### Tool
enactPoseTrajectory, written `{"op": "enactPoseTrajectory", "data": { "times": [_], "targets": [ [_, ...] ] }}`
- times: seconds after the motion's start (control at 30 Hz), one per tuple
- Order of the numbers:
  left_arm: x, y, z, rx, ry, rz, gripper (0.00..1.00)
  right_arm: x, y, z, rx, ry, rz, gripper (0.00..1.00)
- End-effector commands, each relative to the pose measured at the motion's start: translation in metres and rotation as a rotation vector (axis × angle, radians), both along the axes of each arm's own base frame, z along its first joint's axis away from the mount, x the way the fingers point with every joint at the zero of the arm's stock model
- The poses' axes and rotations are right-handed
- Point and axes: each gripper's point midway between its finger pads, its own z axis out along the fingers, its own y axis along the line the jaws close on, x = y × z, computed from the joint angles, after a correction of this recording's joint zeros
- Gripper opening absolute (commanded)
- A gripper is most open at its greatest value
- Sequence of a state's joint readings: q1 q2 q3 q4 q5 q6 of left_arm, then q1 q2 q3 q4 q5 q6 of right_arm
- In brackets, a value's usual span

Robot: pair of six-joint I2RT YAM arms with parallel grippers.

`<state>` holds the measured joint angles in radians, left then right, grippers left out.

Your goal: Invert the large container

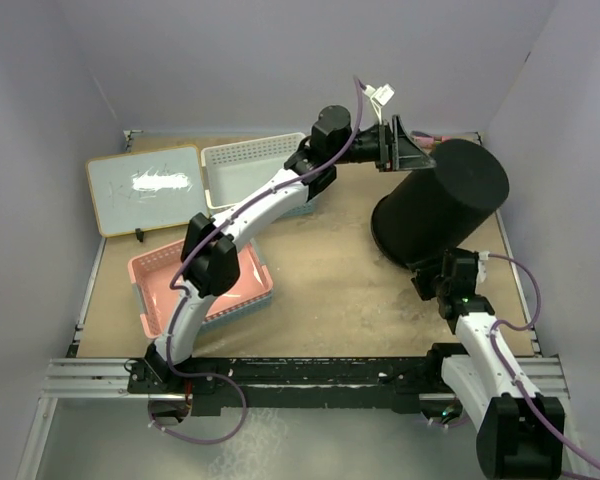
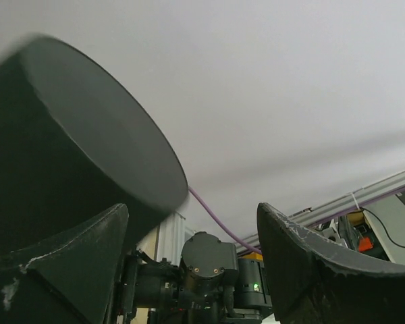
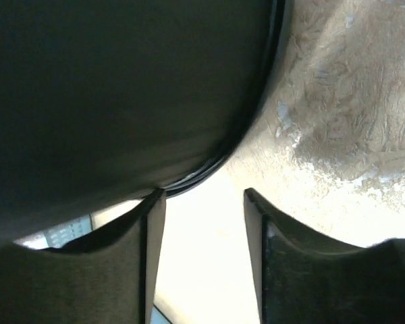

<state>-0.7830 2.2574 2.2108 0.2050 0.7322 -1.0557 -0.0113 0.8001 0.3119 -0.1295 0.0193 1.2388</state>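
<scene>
The large black container (image 1: pixel 445 200) leans on the table at the right, its rimmed mouth down toward the near left and its flat base raised to the far right. My left gripper (image 1: pixel 423 153) is open at the container's upper far side, next to the base. In the left wrist view (image 2: pixel 192 223) the container (image 2: pixel 54 148) lies against the left finger (image 2: pixel 61 263). My right gripper (image 1: pixel 432 277) is open and empty, low at the rim's near side. In the right wrist view (image 3: pixel 204 196) the rim (image 3: pixel 216 162) meets the left fingertip (image 3: pixel 154 202).
A white perforated basket (image 1: pixel 250 165) stands at the back centre, with a whiteboard (image 1: pixel 145 190) to its left. A pink basket (image 1: pixel 195 280) sits at the near left under the left arm. Grey walls close in the left, back and right sides.
</scene>
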Motion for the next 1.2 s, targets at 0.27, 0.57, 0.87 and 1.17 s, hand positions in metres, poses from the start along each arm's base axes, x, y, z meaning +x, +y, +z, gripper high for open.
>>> {"op": "enactPoseTrajectory", "data": {
  "times": [0.27, 0.57, 0.87, 1.17],
  "targets": [
    [-0.005, 0.008, 0.014, -0.001, -0.066, 0.004, 0.74, 0.002, -0.005, 0.011, -0.053, -0.029, 0.012, 0.57],
    [0.008, 0.030, 0.013, 0.107, -0.150, 0.106, 0.75, 0.025, 0.026, 0.032, -0.034, -0.159, 0.242, 0.58],
    [0.055, 0.125, -0.012, 0.339, -0.193, 0.423, 0.75, 0.038, 0.085, 0.055, -0.045, -0.324, 0.582, 0.61],
    [0.097, 0.275, -0.026, 0.531, -0.153, 0.886, 0.76, 0.051, 0.154, 0.070, -0.431, -0.281, 0.874, 0.65]
  ]
}}
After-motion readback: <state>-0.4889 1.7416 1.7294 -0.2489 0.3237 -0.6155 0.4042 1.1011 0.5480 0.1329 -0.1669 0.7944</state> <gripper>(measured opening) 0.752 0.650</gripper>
